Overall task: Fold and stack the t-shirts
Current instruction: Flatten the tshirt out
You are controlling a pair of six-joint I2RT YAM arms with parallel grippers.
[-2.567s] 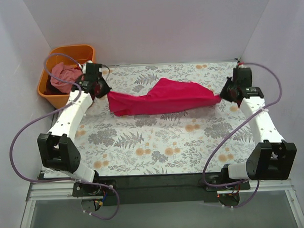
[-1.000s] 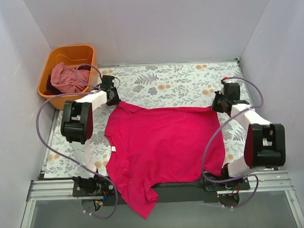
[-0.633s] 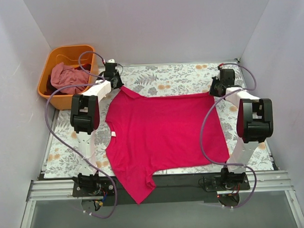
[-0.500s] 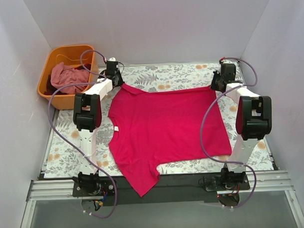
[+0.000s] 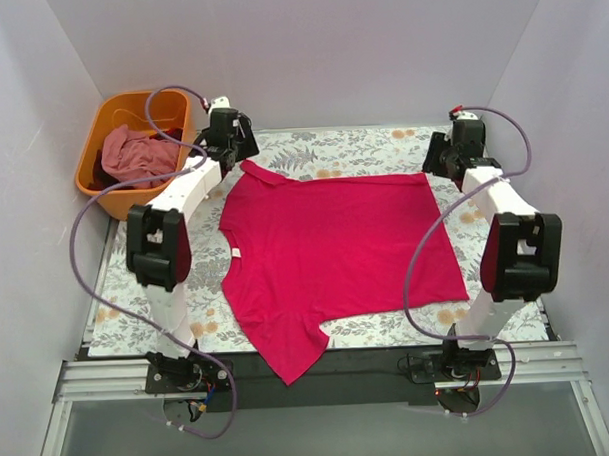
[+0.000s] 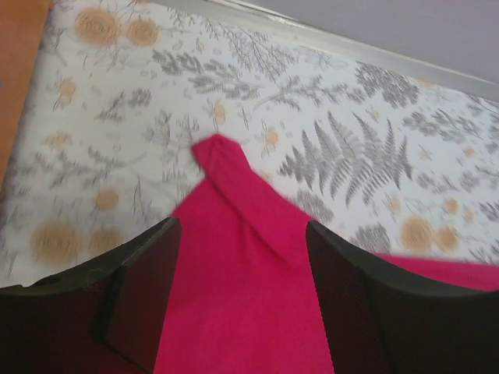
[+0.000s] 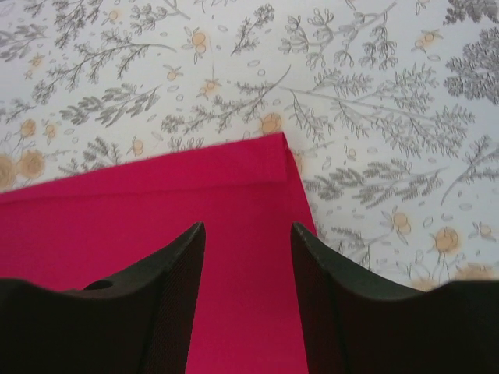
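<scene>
Since half a second ago the crimson t-shirt (image 5: 335,252) has slid toward 12 on the floral tablecloth (image 5: 362,146); white walls (image 5: 329,57) all round.

Top: it lies flat, one sleeve overhanging at 6. The dusty pink t-shirt (image 5: 132,154) sits in the orange basket (image 5: 103,200) at 10.

Left wrist: left gripper (image 6: 242,296) released, cloth corner beyond its fingers.

Right wrist: right gripper (image 7: 245,296) likewise released.

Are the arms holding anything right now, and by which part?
Nothing is held. The left gripper and right gripper both stand open over the far corners of the crimson t-shirt, which lies spread flat.
</scene>
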